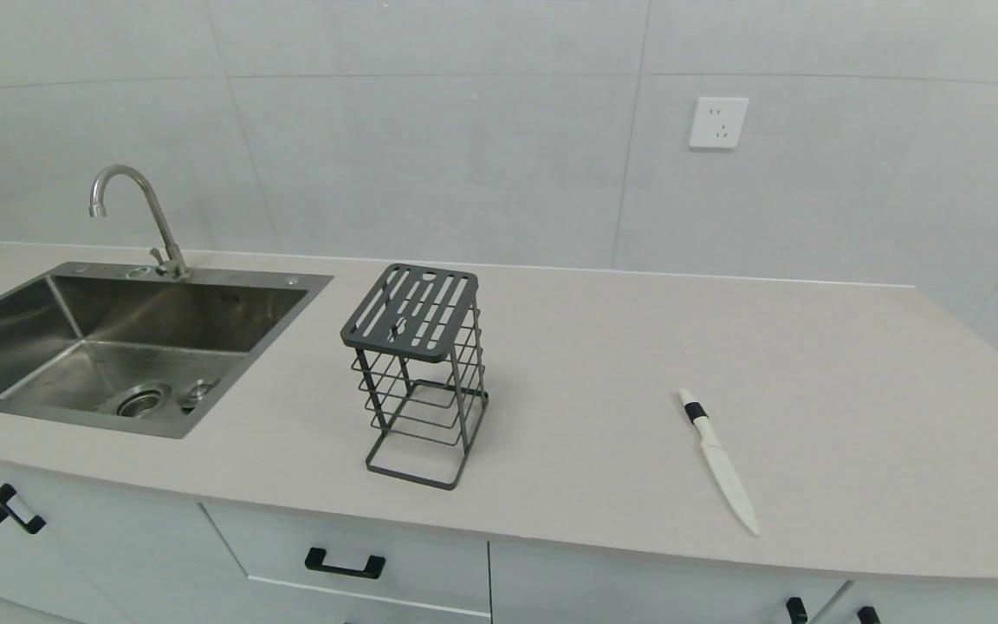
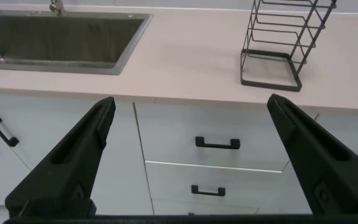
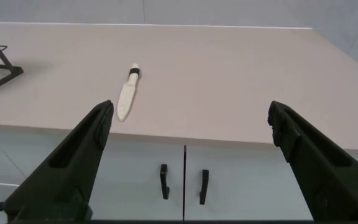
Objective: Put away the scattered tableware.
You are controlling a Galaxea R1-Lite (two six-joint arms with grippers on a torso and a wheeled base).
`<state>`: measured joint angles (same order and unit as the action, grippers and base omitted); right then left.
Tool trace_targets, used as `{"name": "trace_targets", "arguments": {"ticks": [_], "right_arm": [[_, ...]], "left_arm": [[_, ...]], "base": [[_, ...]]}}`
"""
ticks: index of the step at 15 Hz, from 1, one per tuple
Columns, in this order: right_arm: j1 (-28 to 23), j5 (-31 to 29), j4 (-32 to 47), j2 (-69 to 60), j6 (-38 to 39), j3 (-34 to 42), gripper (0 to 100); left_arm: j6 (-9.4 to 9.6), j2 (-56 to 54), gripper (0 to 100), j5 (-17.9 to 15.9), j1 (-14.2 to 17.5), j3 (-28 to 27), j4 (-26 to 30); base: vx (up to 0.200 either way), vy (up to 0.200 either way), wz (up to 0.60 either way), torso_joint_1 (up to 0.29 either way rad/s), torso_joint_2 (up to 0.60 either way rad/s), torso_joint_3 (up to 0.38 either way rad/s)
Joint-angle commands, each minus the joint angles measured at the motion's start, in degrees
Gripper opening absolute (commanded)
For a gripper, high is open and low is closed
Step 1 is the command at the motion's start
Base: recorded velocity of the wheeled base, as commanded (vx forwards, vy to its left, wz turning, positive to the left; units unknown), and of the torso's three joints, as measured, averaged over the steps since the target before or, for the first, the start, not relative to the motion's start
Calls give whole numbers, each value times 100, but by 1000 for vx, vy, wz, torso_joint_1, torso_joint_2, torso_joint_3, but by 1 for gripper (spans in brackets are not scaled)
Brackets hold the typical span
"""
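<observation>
Where the pale beige counter [image 1: 603, 364] runs right of a steel sink [image 1: 161, 316], a slim white knife [image 1: 718, 459] with a black band round its handle lies flat, tip toward the front edge, well apart from an upright dark wire rack [image 1: 417, 373] with a slotted top. The left gripper [image 2: 191, 102] and right gripper [image 3: 191, 107] each hold their fingers [image 2: 73, 155] spread wide, empty.
</observation>
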<state>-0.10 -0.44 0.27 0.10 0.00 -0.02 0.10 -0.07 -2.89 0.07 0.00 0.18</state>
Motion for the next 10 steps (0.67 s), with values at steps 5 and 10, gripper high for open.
{"name": "trace_targets", "arguments": {"ticks": [5,10], "right_arm": [[1,9,0,-1,0,2,100],[1,9,0,-1,-9,2,100]], "left_arm": [[-1,7,100,-1,1,0,-1],[-1,7,100,-1,1,0,-1]], "base": [[0,0,-360,12,-20,-7],[0,0,0,0,0,0]]}}
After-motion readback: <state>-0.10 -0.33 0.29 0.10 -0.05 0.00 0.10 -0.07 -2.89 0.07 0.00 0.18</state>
